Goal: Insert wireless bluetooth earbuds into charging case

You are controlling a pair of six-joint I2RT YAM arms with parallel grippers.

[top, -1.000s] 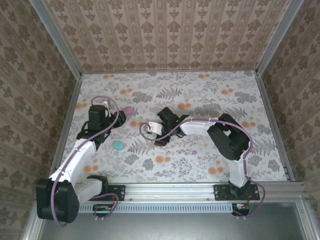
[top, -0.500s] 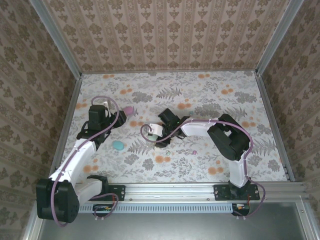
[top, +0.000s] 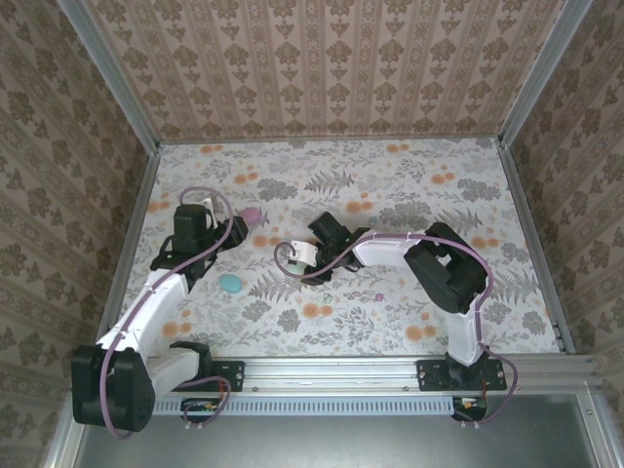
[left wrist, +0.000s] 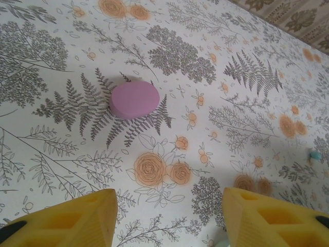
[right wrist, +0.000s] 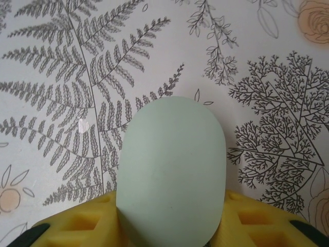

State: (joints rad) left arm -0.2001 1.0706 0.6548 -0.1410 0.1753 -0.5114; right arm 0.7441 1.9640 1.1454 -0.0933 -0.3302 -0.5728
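Floral tabletop; right jaws pinch case (mint).

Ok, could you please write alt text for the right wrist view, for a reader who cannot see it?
A pale green oval case sits between the yellow fingers of the right end effector, which touch it on both sides. Under it lies a table cover with grey ferns and orange flowers.

A pale mint oval case, closed, sits at lower centre of the right wrist view. A pink oval case lies flat on the tabletop, upper left of centre in the left wrist view.
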